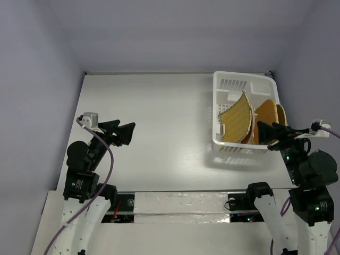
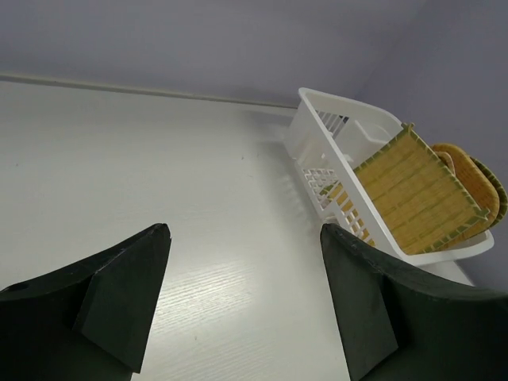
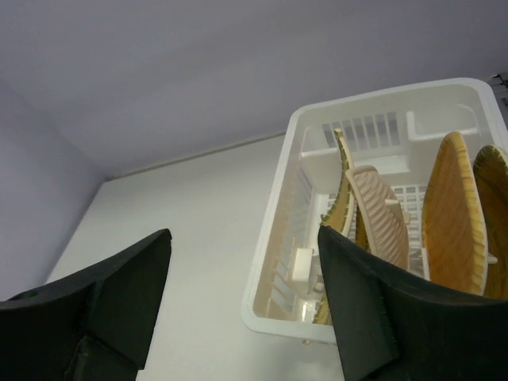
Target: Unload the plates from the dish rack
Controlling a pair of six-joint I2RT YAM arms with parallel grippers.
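Note:
The white dish rack point(image 1: 217, 106) stands at the table's far right. Several woven plates stand on edge in it: a square tan-yellow one with dark trim point(image 1: 237, 121), an orange rounded one point(image 1: 265, 118) and another point(image 1: 281, 113) behind it. My right gripper point(image 1: 260, 133) is open and empty, hovering just at the rack's near rim. In the right wrist view point(image 3: 243, 232) the rack point(image 3: 274, 262) lies ahead with the square plate point(image 3: 343, 182), a ribbed tan plate point(image 3: 385, 214) and an orange plate point(image 3: 452, 206). My left gripper point(image 1: 130, 134) is open and empty, far left of the rack.
The left wrist view shows my open left gripper point(image 2: 244, 230) over bare white table, with the rack point(image 2: 317, 143) and square plate point(image 2: 417, 190) off to the right. Grey walls close in the table at back and sides.

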